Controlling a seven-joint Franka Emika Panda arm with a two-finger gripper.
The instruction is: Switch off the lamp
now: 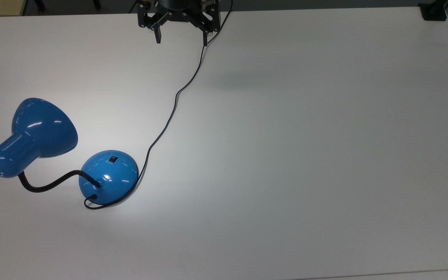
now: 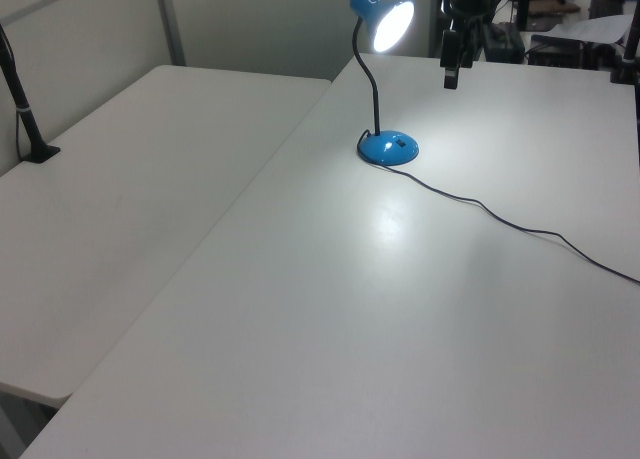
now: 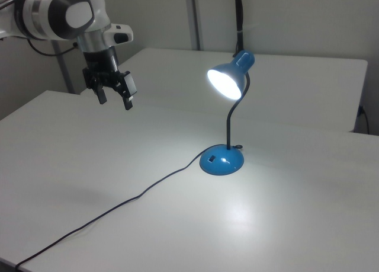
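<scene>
Fingers spread apart, holding nothing; black two-finger gripper (image 1: 181, 39) hung above the white table (image 1: 286, 155), far edge in the top view. Glossy blue gooseneck desk lamp (image 1: 109, 175) stood lit, top view's near left, well apart.

Robot arm (image 3: 62, 14): glossy white rounded shells, joints banded grey with dark seams, smooth oval cap on wrist side. Dark cables trail behind upper segment. Wrist narrows to short black cylindrical flange. Black two-finger gripper (image 3: 114, 96): angular skeletal linkage of bars and pivots, small pale fasteners at joints in top view (image 1: 181, 39). Fingers (image 3: 128, 102) end in flat black rectangular pads.
</scene>
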